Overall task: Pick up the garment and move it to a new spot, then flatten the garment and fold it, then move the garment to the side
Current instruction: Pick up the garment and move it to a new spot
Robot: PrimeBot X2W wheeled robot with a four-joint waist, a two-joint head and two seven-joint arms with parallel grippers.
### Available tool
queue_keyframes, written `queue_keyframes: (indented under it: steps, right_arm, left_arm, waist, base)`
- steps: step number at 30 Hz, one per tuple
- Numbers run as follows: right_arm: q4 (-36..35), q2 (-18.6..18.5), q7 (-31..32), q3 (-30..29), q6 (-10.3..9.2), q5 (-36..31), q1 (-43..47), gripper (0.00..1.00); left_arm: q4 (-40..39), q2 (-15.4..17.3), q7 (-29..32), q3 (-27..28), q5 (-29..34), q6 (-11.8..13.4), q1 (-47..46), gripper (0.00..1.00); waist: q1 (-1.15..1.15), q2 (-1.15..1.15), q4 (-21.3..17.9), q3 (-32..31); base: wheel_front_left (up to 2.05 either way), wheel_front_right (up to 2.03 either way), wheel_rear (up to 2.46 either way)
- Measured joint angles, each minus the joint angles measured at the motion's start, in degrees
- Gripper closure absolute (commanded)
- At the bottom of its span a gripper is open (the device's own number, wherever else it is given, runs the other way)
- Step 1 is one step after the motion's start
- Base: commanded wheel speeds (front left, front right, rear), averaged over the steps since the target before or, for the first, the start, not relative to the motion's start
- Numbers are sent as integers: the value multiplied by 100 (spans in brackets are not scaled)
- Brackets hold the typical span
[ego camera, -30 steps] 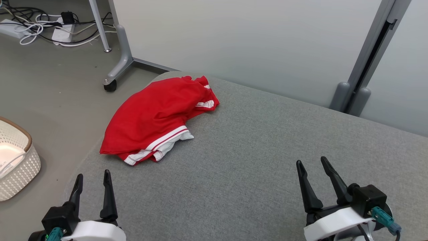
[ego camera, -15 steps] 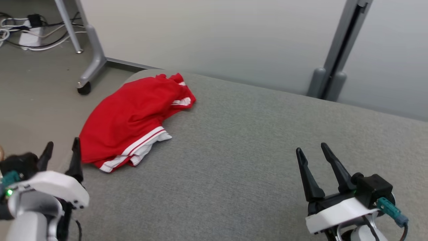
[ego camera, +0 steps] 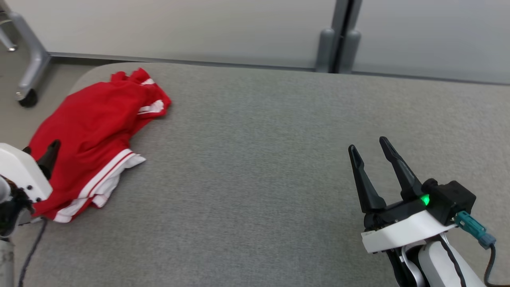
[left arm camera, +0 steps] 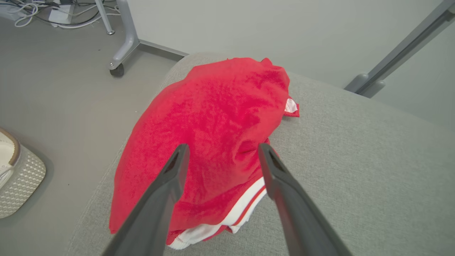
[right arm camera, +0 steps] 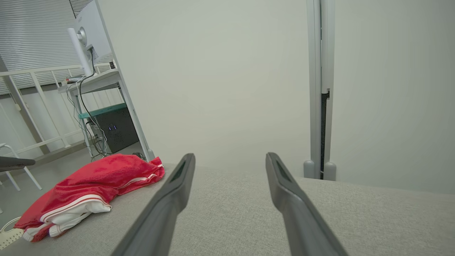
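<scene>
Starting on the left: the garment [ego camera: 95, 131] is bunched up at about 10 o'clock on the bench [ego camera: 255, 167], right at the rounded corner. Its left side is on or over the edge, can't quite tell. The left gripper [left arm camera: 224, 147] hangs over it, jaws wide apart, holding nothing.

My worry: if it pinches only the top layer, or nudges the heap toward 9 o'clock, the lot could slide off onto the floor [left arm camera: 64, 92] near the basket [left arm camera: 17, 177].

From the middle of the bench through to 3 o'clock there's loads of room to lay it out. The right gripper [ego camera: 368, 144] sits at 4 o'clock, also wide open and empty, well apart from the garment. The wall [ego camera: 179, 24] runs close along 12 o'clock.
</scene>
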Motion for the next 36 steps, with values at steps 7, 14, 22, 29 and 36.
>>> queue_keyframes:
  steps: [7, 14, 22, 29, 36]
  right_arm:
    - [-90, -42, 0, 81, 1, 94, -208, 0]
    - [-141, -23, 0, 69, 1, 109, -264, 0]
    - [-111, 15, 0, -3, 1, 71, -252, 0]
    - [-88, 88, 0, -82, 1, 75, -131, 0]
    - [-60, 154, 0, -154, 1, 116, 109, 0]
  left_arm:
    - [1131, 226, 450, -79, -380, -49, -408, 0]
    - [1960, 350, 454, -92, -544, -66, -652, 85]
    - [2262, 487, 112, -358, -611, -69, -838, 100]
    - [1830, 724, -100, -900, -637, -76, -967, 100]
    - [822, 946, -170, -1662, -924, -77, -1156, 100]
  waist:
    - [0, 0, -502, 282]
    - [0, 0, -804, 412]
    - [0, 0, -841, 313]
    - [0, 0, -811, 28]
    - [0, 0, -835, -442]
  base:
    - [0, 0, 0]
    - [0, 0, 0]
    - [0, 0, 0]
    - [0, 0, 0]
    - [0, 0, 0]
